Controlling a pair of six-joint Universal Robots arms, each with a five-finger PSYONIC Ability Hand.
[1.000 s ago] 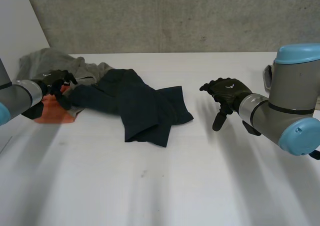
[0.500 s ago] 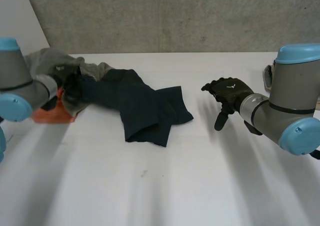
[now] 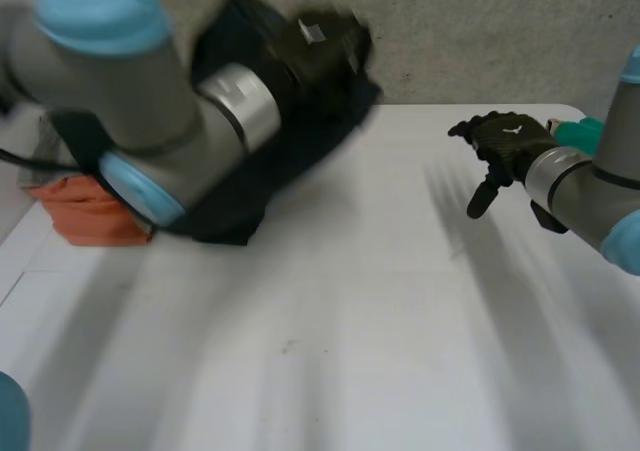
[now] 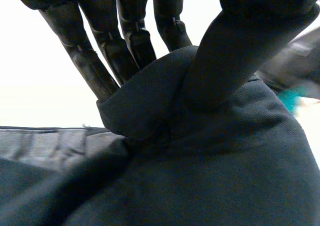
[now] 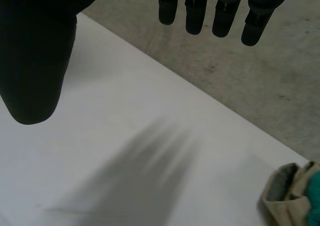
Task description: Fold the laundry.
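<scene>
My left hand is raised high over the table's back, its thumb and fingers pinching a fold of a dark navy garment. The navy garment hangs from that hand down to the table at the left. My right hand hovers over the table's right side, fingers straight and holding nothing.
An orange cloth lies at the table's left edge under my left arm. A beige and teal cloth sits at the far right edge, also seen beside my right arm. A grey concrete wall stands behind the table.
My left hand closed on the navy garment and swung it up and to the right, off the pile. The right hand drifted slightly right and stayed open.
</scene>
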